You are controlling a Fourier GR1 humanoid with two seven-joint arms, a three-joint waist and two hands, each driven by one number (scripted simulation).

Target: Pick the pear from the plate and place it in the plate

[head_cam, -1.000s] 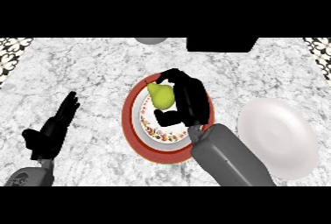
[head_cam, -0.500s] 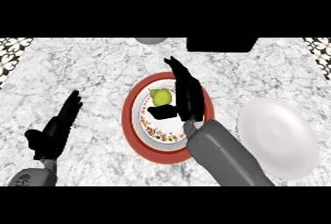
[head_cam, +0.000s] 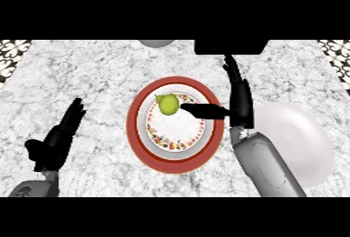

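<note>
A green pear (head_cam: 168,104) lies on the upper left part of a red-rimmed plate (head_cam: 175,166) with a flowered inner ring, at the counter's middle. My right hand (head_cam: 239,99) stands just right of that plate, fingers straight and pointing away from me. Its thumb (head_cam: 205,110) reaches left over the plate, and the tip ends right beside the pear; I cannot tell whether they touch. Nothing is held in it. A plain white plate (head_cam: 297,139) sits to the right, partly behind my right forearm. My left hand (head_cam: 58,139) rests open at the lower left.
A grey round object (head_cam: 157,43) and a black block (head_cam: 229,46) sit at the counter's far edge. Patterned tiles (head_cam: 14,48) show at both far corners. Bare marble counter (head_cam: 103,78) lies between my left hand and the red plate.
My right hand has uncurled from over the pear and shifted right, off the red plate. The pear now lies uncovered on the plate. The left hand has barely moved.
</note>
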